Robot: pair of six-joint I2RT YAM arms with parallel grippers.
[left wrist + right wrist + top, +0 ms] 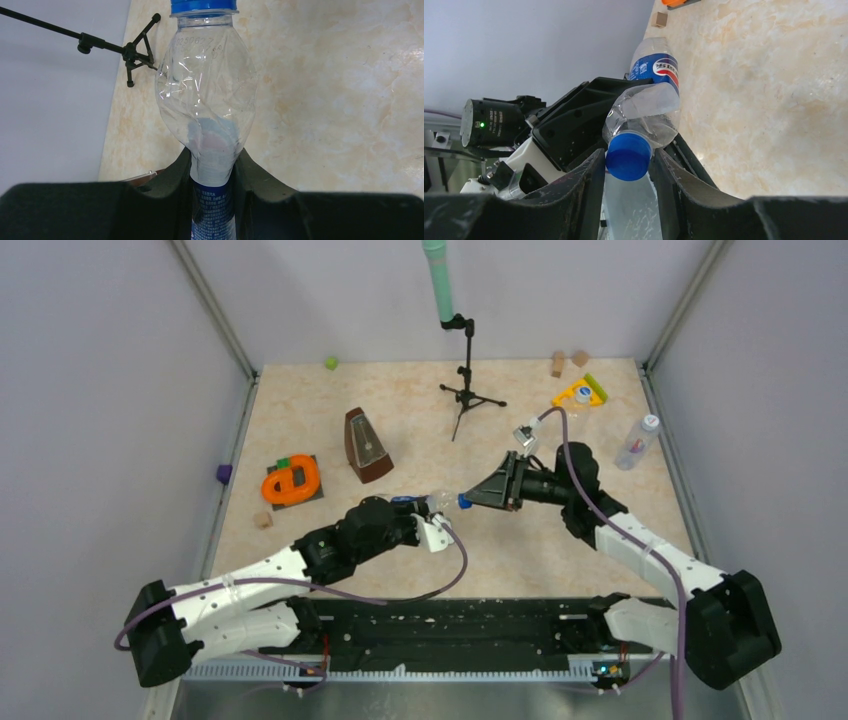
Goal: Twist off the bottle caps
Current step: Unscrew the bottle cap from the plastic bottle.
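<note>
My left gripper [418,516] [212,161] is shut on the blue-and-white labelled bottle [428,503] [205,90], holding it lying level above the table with its neck towards the right arm. Its dark blue cap [465,503] [202,6] [628,156] sits between the fingertips of my right gripper [474,499] [628,161], which are still part open around it. The label also shows in the right wrist view [655,67]. A second clear bottle [634,447] with a white cap [650,423] stands at the right wall. The third bottle is not clearly seen.
A brown metronome [367,445] and a black microphone stand [467,390] stand behind the grippers. An orange object on a dark plate [291,481] is at the left. A yellow triangular piece [583,392] and wooden blocks [557,364] are at the back right. Another block [263,520] lies at the left.
</note>
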